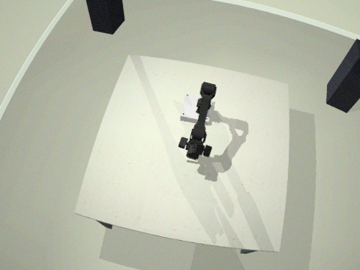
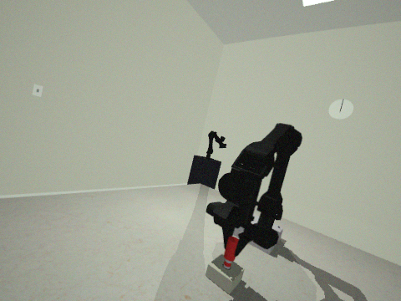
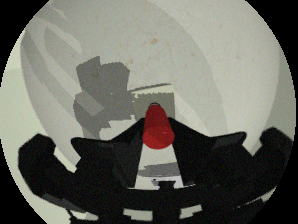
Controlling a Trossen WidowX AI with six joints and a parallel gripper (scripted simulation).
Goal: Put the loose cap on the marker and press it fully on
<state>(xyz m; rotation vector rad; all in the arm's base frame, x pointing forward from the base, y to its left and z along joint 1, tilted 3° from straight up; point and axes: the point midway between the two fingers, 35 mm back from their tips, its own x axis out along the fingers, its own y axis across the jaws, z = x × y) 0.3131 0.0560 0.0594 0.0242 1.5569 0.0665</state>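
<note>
The holder block (image 2: pixel 218 274) (image 3: pixel 167 102) sits on the table; a sliver of the block (image 1: pixel 192 161) shows below the arm. The marker (image 2: pixel 227 263) stands in it, with only its lower red band and a narrow grey strip visible. The red cap (image 2: pixel 231 246) (image 3: pixel 158 135) is over the marker's upper part, lined up with it. A narrow grey strip shows between the cap's lower rim and the red band. My gripper (image 2: pixel 232 250) (image 3: pixel 156 120) is shut on the cap, low above the block. The marker's upper part is hidden inside the cap.
A pale box (image 1: pixel 190 106) lies on the table (image 1: pixel 127 150) beside the arm, partly under it in the top view. Dark pillars (image 1: pixel 106 16) (image 1: pixel 343 82) stand beyond the table. Another small arm (image 2: pixel 210 142) stands on a dark pedestal (image 2: pixel 205 171) far behind.
</note>
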